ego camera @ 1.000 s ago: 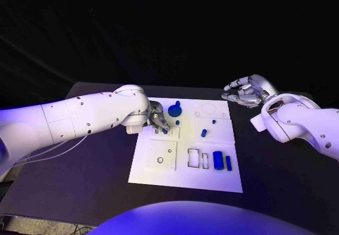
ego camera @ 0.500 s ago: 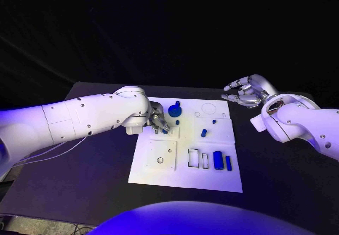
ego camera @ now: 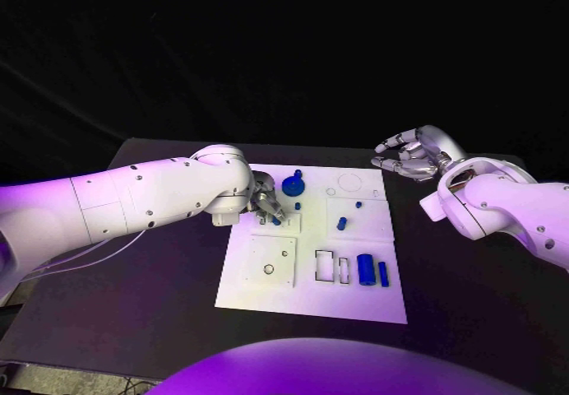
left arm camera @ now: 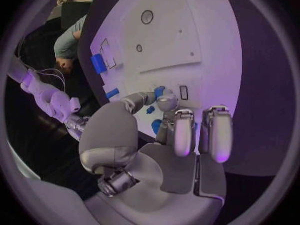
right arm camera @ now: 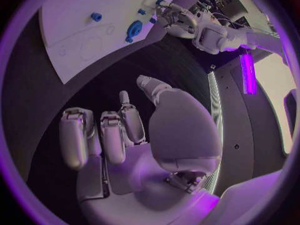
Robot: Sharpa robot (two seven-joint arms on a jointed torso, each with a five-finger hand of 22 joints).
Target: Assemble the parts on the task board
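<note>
Left hand [ego camera: 265,204] lowered onto the upper left of the task board [ego camera: 311,306], fingertips pinching a small blue peg [ego camera: 276,220] at a rectangular slot [left arm camera: 183,92]. Right hand [ego camera: 411,156] raised beyond the board's far right corner, fingers loosely curled, grasping nothing. Likely risk: peg tilted against the slot edge, jamming or slipping free if pressed off-axis. Larger blue parts [ego camera: 367,269] lying near the board's right side.

Readable text: none, not a word or number anywhere.
Task board [ego camera: 356,304]: plain white, only outlined shapes, no lettering.
Parts [ego camera: 367,269]: blue, unmarked.
Arms and hands: no brand or label that can be made out.
Tabletop [ego camera: 142,313]: black, no signs.
</note>
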